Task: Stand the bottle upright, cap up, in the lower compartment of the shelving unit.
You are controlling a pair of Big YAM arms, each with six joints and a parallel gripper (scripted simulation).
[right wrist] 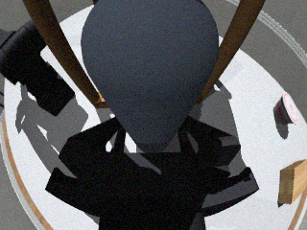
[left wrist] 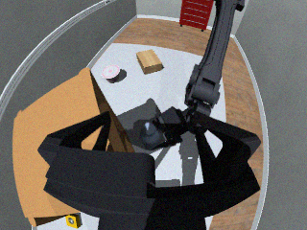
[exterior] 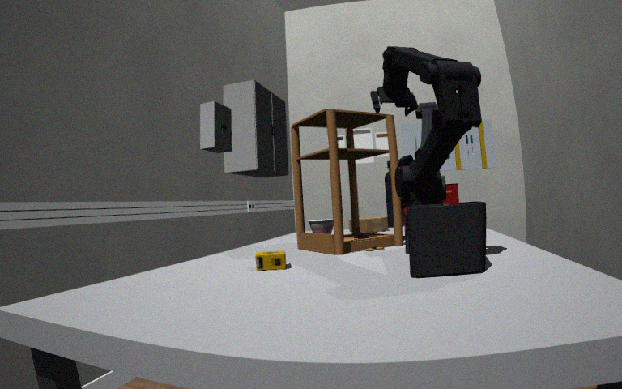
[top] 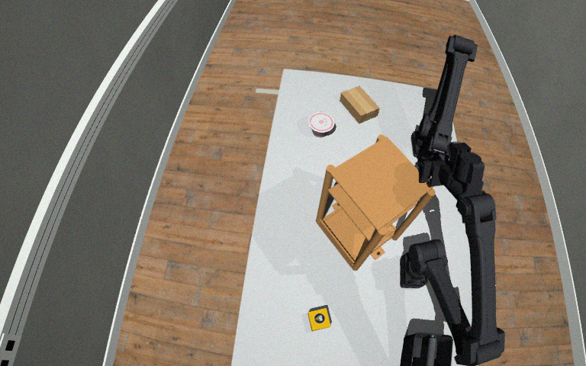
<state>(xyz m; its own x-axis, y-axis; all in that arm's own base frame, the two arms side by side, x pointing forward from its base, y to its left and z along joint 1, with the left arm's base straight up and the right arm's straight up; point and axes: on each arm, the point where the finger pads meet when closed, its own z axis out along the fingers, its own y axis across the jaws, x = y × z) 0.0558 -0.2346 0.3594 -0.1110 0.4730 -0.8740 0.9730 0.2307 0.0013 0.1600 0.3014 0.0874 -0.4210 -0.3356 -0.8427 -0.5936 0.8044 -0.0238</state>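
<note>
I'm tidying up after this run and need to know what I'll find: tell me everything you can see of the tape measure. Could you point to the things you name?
The tape measure (top: 319,319) (exterior: 270,260) (left wrist: 73,220) is a small, squarish block with a yellow case, dark patches at its sides and a round dark emblem on its top face. The case looks like plastic. It rests on the white table (top: 268,290) (exterior: 304,327), apart from the shelving unit (top: 378,181) (exterior: 334,192), and neither gripper touches it. I can see no blade drawn out.
</note>
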